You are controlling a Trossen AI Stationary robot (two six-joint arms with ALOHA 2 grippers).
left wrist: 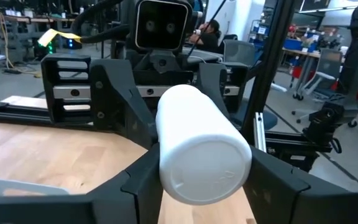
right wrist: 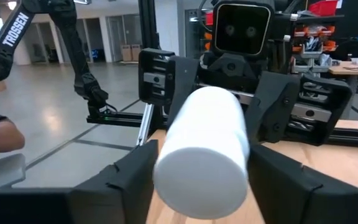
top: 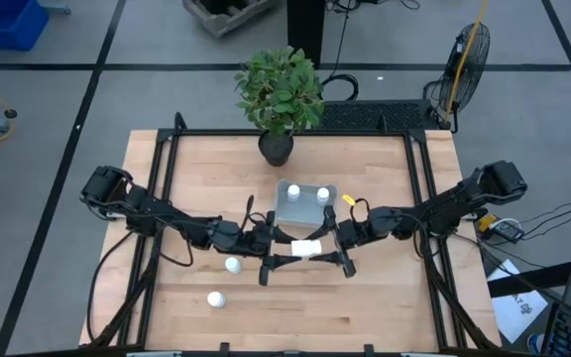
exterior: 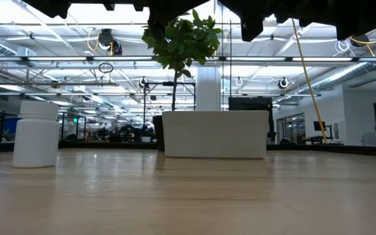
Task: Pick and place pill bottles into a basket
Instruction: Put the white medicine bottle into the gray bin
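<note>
- Two loose pill bottles stand upright on the wooden table point(top: 385, 297), one point(top: 216, 298) at about 7 o'clock from the table's middle, the other point(top: 232, 265) just up from it and just beside the left arm's forearm. Only one of them point(exterior: 36, 134) appears in the low view.
- The left gripper point(top: 284, 246) reaches in from 9 o'clock, and its fingers point(left wrist: 143, 180) close on both sides of a pill bottle point(top: 305, 247) lying on its side.
- That held bottle sits between the two grippers, with its long axis running left to right along the line joining them. In the left wrist view its flat base point(left wrist: 205, 167) faces the camera.
- The basket point(top: 305, 220), a pale translucent tray, lies just toward 12 o'clock from the held bottle and already holds two upright bottles point(top: 293, 192) point(top: 322, 194).
- The right gripper point(top: 327, 246) comes in from 3 o'clock, and its fingers point(right wrist: 129, 174) also flank the same bottle point(right wrist: 204, 146), so both appear to grip it in a handover.
- Whichever arm keeps the bottle, the coming move is probably a short carry toward 12 o'clock, and both arms look about equally near the basket.
- A potted plant point(top: 280, 94) stands at the table's 12 o'clock edge, behind the basket.
- The word "TROSSEN" reads along a robot arm point(right wrist: 17, 28) in the room beyond; the bottles show no legible label.
</note>
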